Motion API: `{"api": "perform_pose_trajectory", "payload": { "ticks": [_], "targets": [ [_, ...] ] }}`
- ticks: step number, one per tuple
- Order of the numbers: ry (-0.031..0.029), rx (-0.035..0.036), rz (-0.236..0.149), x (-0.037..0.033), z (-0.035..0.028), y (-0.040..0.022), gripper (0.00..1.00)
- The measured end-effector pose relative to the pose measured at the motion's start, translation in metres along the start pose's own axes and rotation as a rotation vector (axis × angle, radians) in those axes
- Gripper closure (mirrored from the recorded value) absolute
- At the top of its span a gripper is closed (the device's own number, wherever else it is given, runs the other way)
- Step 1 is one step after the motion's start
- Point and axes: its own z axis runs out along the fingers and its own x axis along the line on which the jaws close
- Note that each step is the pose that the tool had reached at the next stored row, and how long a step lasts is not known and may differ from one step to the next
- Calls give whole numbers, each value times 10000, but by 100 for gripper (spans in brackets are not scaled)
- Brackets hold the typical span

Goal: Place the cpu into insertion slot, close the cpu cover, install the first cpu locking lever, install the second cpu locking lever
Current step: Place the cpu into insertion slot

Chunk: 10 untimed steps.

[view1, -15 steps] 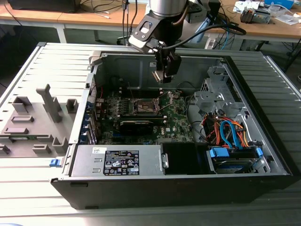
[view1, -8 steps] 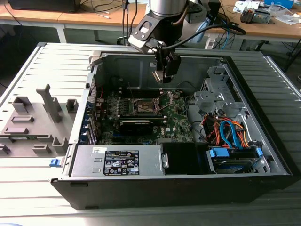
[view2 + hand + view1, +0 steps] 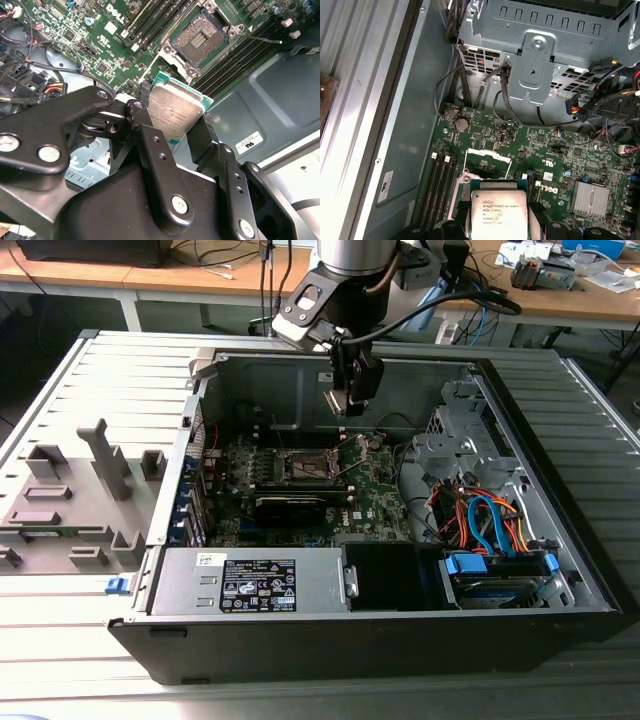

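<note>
My gripper (image 3: 348, 398) hangs over the open computer case, above the motherboard (image 3: 370, 495). It is shut on the cpu (image 3: 175, 112), a flat square chip with a silver-grey top and green edge, held by two opposite sides between the black fingers (image 3: 142, 117). The cpu (image 3: 499, 215) is also in the first wrist view. Below it, apart from the chip, lies the insertion slot (image 3: 202, 36), bare with its brownish contact field showing. The slot (image 3: 308, 466) sits mid-board in the exterior view. The cpu cover (image 3: 487, 159) appears swung open. A thin lever (image 3: 260, 38) sticks out beside the slot.
Memory slots (image 3: 155, 17) run alongside the socket. A long black card (image 3: 290, 505) lies in front of it. A metal drive cage (image 3: 540, 60) and bundled cables (image 3: 490, 520) fill the exterior view's right. The power supply (image 3: 250, 585) is at the front; a grey fixture (image 3: 80, 490) stands outside the case.
</note>
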Motion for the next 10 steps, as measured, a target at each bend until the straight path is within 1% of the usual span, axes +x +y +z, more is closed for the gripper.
{"api": "perform_pose_trajectory", "payload": {
  "ticks": [10],
  "targets": [
    [-17,-2,210,0,0,0,45]
  ]
}}
